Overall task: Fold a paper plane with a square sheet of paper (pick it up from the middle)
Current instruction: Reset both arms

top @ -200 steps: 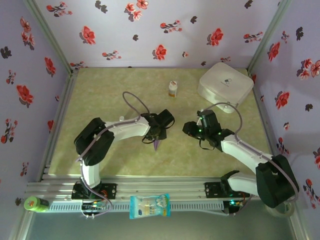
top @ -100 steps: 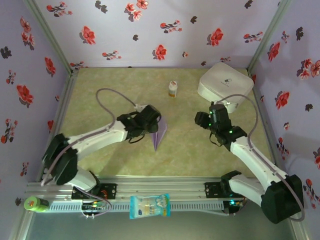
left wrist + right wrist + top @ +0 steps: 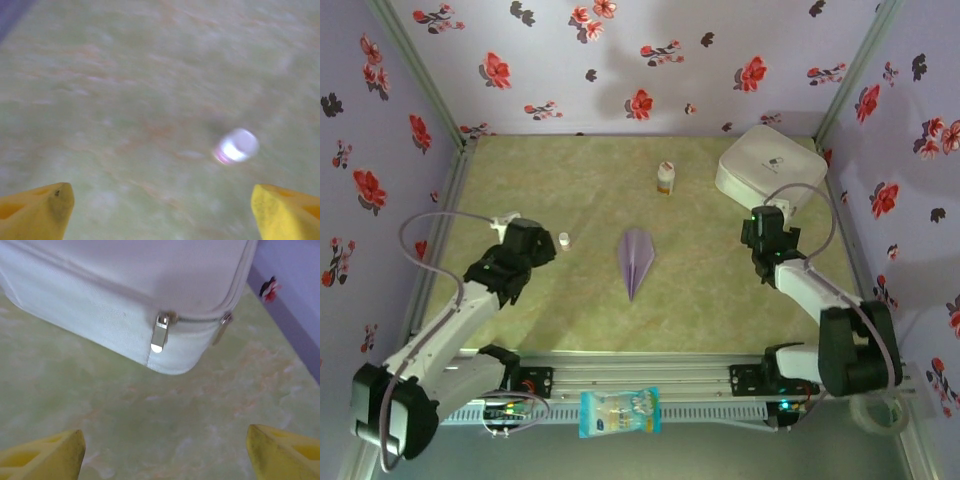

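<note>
Pale lavender paper plane (image 3: 637, 260): lies flat on the tabletop, about midway between the two arms, touching neither. Its slim point faces the near edge, its wider end faces the back wall, and a crease runs along its length.
Tabletop (image 3: 550, 180): green, marbled, walled in by flowered lilac panels.
Left gripper (image 3: 538, 248): well to the left of the plane, raised well above the table. In the left wrist view (image 3: 160, 202) its yellow fingertips (image 3: 47, 207) stand at opposite edges of the picture, spread wide, with bare table between them and nothing held.
Small white cap (image 3: 564, 239): on the table just ahead of the left gripper, between it and the plane. The left wrist view shows it as a blurred pale round shape (image 3: 236, 146), ahead of the fingers and off to the right, apart from both.
Right gripper (image 3: 769, 216): at the right of the table, close up to the white case. In the right wrist view (image 3: 165, 452) its yellow fingertips (image 3: 52, 455) are parted wide and grasp nothing.
White case (image 3: 770, 165): rounded, in the far right corner. The right wrist view shows its near corner (image 3: 125, 290) with a metal zip pull (image 3: 160, 334) hanging there, ahead of the fingers and not touched.
Small bottle (image 3: 666, 178): upright, behind the plane, well apart from it.
Snack packet (image 3: 620, 412): blue and white, at the near rail between the arm bases.
</note>
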You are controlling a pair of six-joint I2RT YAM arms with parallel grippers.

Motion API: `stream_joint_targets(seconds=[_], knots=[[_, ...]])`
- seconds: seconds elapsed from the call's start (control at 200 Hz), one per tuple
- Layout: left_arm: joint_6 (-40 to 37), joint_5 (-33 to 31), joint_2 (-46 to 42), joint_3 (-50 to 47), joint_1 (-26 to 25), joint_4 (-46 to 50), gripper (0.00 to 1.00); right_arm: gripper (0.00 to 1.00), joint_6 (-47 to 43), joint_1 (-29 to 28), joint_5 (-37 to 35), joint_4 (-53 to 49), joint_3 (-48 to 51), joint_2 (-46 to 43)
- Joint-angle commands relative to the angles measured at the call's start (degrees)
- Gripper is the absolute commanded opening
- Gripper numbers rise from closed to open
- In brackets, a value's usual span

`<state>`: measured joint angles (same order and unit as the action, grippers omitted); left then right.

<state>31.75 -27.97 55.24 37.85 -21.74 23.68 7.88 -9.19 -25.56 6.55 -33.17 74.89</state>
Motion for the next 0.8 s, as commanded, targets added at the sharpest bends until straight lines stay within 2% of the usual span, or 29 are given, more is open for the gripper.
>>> stream_joint_targets(seconds=[0.0,0.05,0.115,0.195,0.275,0.32,0.385,0.4,0.415,0.515,0.625,0.68,0.73,0.795], knots=[[-13.5,-4.3,-2.8,-5.5,6.4,-11.5,0.96,0.84,-3.3,3.3,7.6,19.0,3.3,4.4],[-16.0,-4.2,-2.9,-8.8,9.3,-18.0,0.97,0.84,-5.7,3.7,10.8,28.5,6.2,6.7],[-19.1,-3.5,-1.9,-12.8,12.1,-26.8,0.97,0.84,-7.1,4.2,14.1,33.4,8.1,8.0],[-24.1,-2.6,-0.5,-16.3,13.2,-36.0,0.98,0.85,-5.4,6.4,16.7,42.8,12.2,11.1],[-26.2,0.2,2.9,-20.3,14.7,-47.4,0.99,0.85,-4.5,8.4,21.2,57.0,15.7,16.5],[-25.6,1.4,5.8,-22.5,15.5,-53.6,0.99,0.86,-4.4,8.4,20.4,51.1,14.4,14.3],[-25.7,3.3,9.7,-22.8,16.2,-58.5,0.99,0.86,-1.9,8.4,14.4,42.6,10.3,14.3],[-25.7,4.1,10.4,-22.5,16.4,-58.8,0.99,0.95,-1.9,8.5,14.3,43.0,10.2,14.6],[-26.0,5.0,11.2,-22.4,16.5,-59.8,0.99,0.99,-2.2,8.4,14.2,44.2,10.9,14.6],[-27.8,9.1,18.1,-22.0,17.1,-70.5,0.99,0.99,-1.6,8.3,12.4,44.2,11.3,14.0],[-31.8,11.4,24.3,-18.6,17.6,-73.5,0.99,0.99,-1.7,8.2,11.9,44.9,11.5,14.2],[-31.3,12.4,29.6,-19.3,18.5,-79.2,0.99,0.99,-1.7,8.2,11.9,44.5,11.4,14.1],[-31.9,12.8,35.3,-20.4,19.0,-88.4,0.99,0.99,-1.7,8.1,11.9,44.4,11.4,14.1],[-29.4,14.6,31.9,-19.1,20.5,-79.6,0.99,0.99,-1.7,8.1,11.8,44.7,11.4,14.2]])
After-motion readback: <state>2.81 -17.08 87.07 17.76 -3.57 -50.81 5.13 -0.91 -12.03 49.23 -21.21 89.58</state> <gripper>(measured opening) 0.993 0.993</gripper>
